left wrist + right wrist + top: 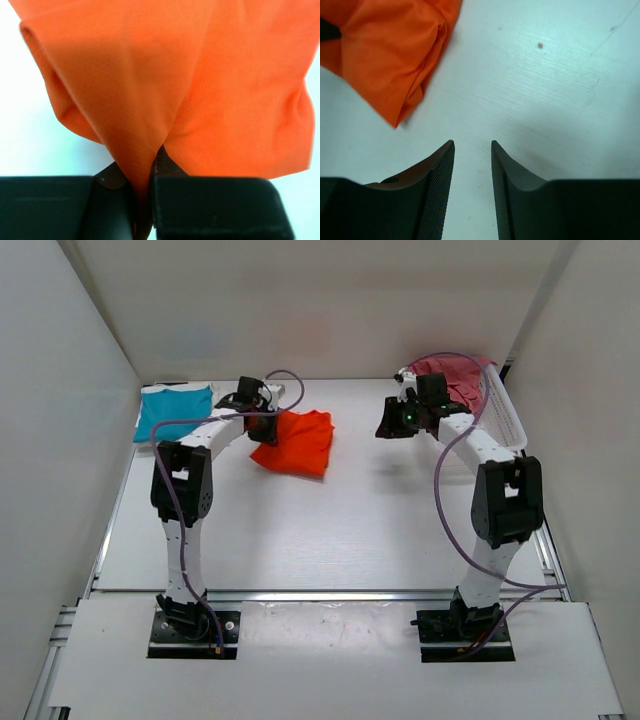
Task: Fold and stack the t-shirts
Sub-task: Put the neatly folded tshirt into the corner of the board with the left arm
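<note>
The orange t-shirt [297, 441] lies bunched on the table's far middle-left. My left gripper [262, 428] is shut on its left edge; in the left wrist view the orange cloth [190, 85] is pinched between the jaws at my left gripper [146, 170]. The teal-blue t-shirt [172, 408] lies folded at the far left. The pinkish-red t-shirt [455, 373] sits in the basket at the far right. My right gripper [389, 424] is open and empty above bare table, right of the orange shirt [390, 55]; its jaws [472, 145] stand apart. The white t-shirt lies under the teal-blue one.
A white mesh basket [503, 410] stands at the far right against the wall. White walls close in the table on the left, right and back. Purple cables loop from both arms.
</note>
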`<state>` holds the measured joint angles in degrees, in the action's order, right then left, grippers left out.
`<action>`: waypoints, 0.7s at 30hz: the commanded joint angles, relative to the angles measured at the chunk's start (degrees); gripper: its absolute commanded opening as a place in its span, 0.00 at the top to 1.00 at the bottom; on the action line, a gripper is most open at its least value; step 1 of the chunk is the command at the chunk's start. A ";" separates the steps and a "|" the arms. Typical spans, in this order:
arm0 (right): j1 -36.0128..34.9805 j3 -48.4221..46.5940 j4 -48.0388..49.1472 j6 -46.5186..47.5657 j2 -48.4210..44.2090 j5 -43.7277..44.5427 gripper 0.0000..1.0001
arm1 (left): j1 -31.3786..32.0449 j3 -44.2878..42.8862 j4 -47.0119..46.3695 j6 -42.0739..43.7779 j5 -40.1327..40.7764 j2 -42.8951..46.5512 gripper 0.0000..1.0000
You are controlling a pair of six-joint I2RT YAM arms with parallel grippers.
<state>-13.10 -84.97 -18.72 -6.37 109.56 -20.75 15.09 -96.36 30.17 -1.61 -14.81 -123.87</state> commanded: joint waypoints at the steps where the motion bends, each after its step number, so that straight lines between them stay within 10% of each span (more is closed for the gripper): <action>1: -1.31 -0.12 -0.62 3.90 -5.75 1.68 0.59 | -1.38 -4.36 1.82 11.53 14.53 8.29 1.00; 21: -8.16 -0.20 -1.14 9.18 -8.66 4.84 0.58 | -12.80 -10.86 -3.03 35.71 32.92 8.83 1.00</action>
<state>-20.32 -84.86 -20.03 1.15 102.78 -16.56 3.95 -104.66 27.62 31.35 17.06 -118.06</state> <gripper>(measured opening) 0.421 0.175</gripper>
